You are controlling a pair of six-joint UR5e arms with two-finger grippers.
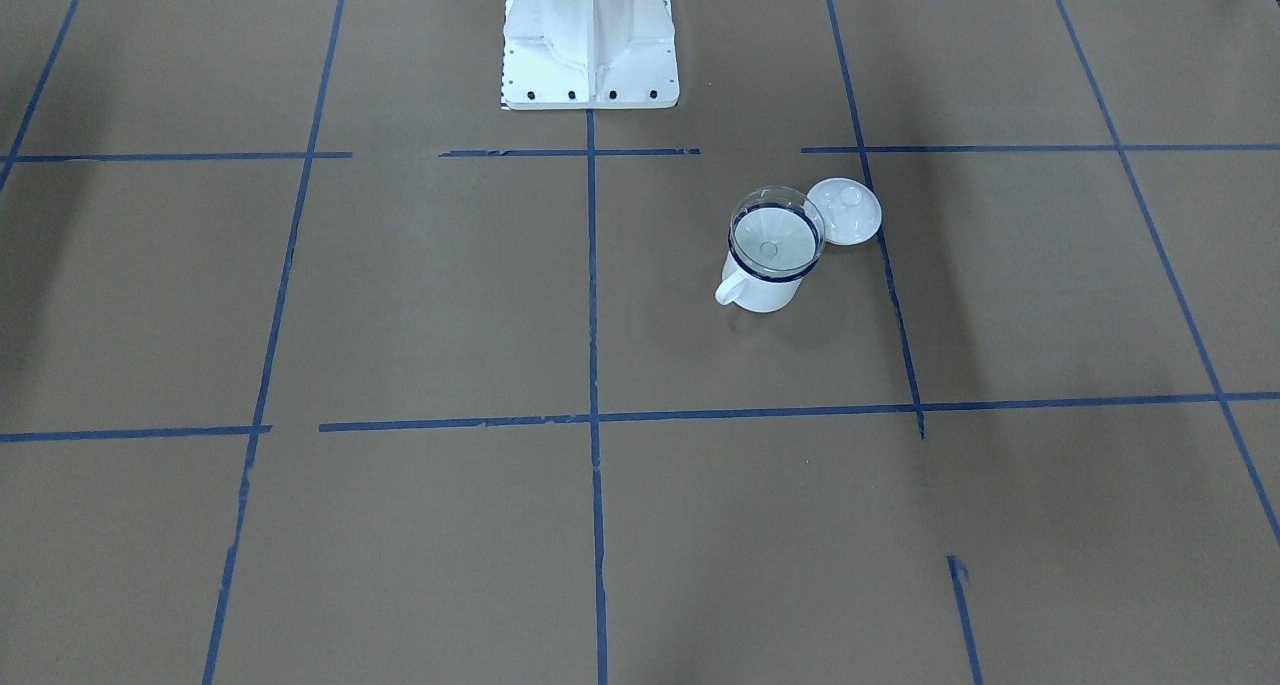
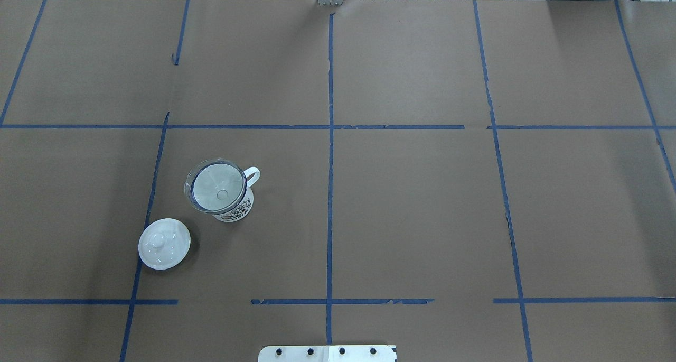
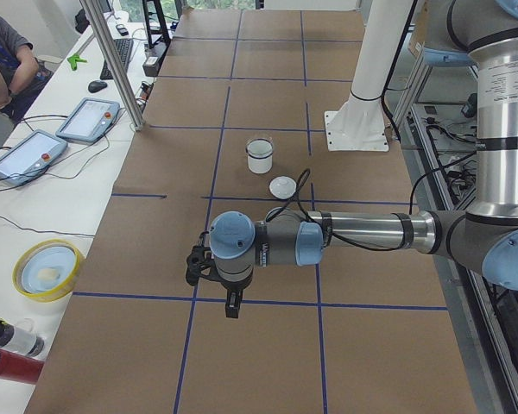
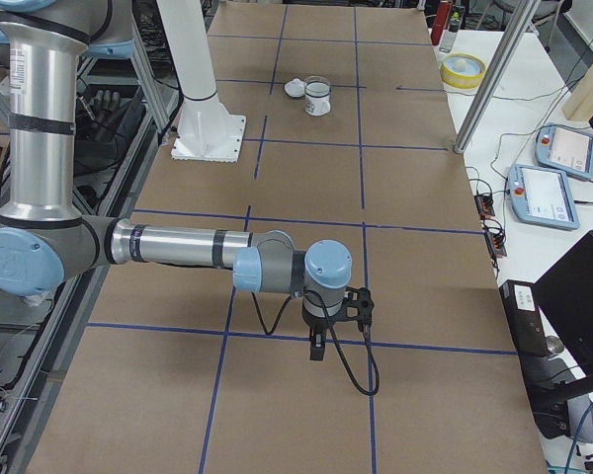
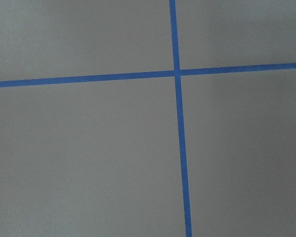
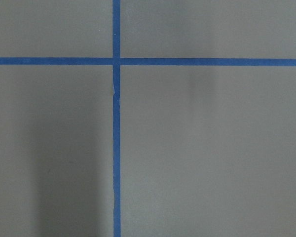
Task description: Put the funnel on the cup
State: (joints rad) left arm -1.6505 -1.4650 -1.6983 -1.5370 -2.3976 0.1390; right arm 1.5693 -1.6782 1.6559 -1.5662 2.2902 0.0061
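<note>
The clear funnel (image 1: 772,227) sits upright in the mouth of the white mug (image 1: 766,289) with the dark blue rim; its handle points mostly to the robot's right. Both stand on the robot's left half of the table, as the overhead view shows the funnel (image 2: 215,185) and the mug (image 2: 236,209). The left gripper (image 3: 232,307) shows only in the exterior left view, far from the mug (image 3: 260,155), above bare paper. The right gripper (image 4: 317,350) shows only in the exterior right view, far from the mug (image 4: 317,96). I cannot tell whether either is open or shut.
A round white domed lid (image 2: 164,243) lies on the table beside the mug, nearer the robot. The white robot base (image 1: 590,45) stands at the near edge. A yellow bowl (image 3: 46,270), tablets (image 3: 88,118) and a red bottle (image 3: 9,364) lie on the side bench.
</note>
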